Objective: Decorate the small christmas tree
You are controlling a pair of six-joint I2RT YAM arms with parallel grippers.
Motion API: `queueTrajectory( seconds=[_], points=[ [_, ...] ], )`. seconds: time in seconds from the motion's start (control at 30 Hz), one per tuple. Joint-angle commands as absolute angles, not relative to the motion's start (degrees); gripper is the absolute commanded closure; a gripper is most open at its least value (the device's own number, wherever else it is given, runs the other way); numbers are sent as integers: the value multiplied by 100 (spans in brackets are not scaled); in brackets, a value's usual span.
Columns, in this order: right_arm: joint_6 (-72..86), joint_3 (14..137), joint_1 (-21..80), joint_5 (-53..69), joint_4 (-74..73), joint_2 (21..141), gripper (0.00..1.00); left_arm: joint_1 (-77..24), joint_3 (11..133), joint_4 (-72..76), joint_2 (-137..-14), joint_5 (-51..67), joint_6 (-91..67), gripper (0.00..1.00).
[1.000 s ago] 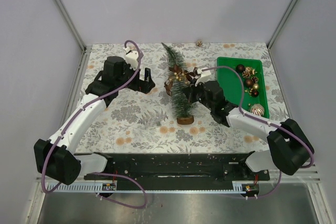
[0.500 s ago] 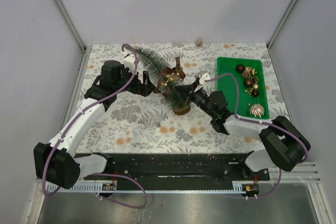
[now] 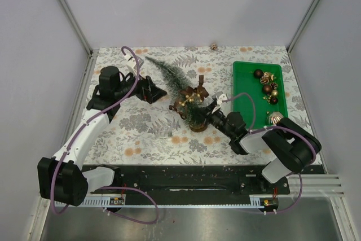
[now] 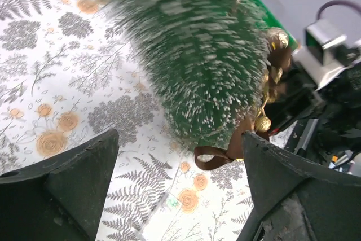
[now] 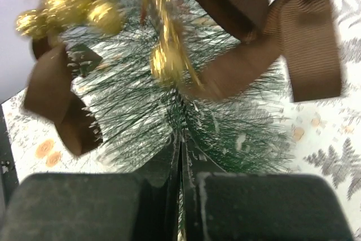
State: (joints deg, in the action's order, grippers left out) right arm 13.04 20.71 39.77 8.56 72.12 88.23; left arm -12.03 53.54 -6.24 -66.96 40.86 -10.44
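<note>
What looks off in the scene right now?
The tree leans steeply left instead of standing upright, tip near the open left gripper, the shut right gripper at its lower branches. One small ornament lies alone at the table's far edge.

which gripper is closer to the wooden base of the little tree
Right. The right gripper is shut among the lowest branches, just above the wooden base; the left gripper is open farther up the leaning small christmas tree, away from the base.
</note>
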Motion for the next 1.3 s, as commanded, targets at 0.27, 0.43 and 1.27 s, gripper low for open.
queueTrajectory(
  seconds=[0.27,0.43,1.27],
  points=[
    [1811,1521,4008,668,8912,8728,100,-1134,5836,466,-6741,5255,-1758,11],
    [1776,1187,4017,712,8597,8263,100,-1143,5941,-148,-6636,5440,-1398,6],
    [1521,615,4017,870,5801,6354,100,-2434,7225,-670,-8121,5335,-376,5]
  ],
)
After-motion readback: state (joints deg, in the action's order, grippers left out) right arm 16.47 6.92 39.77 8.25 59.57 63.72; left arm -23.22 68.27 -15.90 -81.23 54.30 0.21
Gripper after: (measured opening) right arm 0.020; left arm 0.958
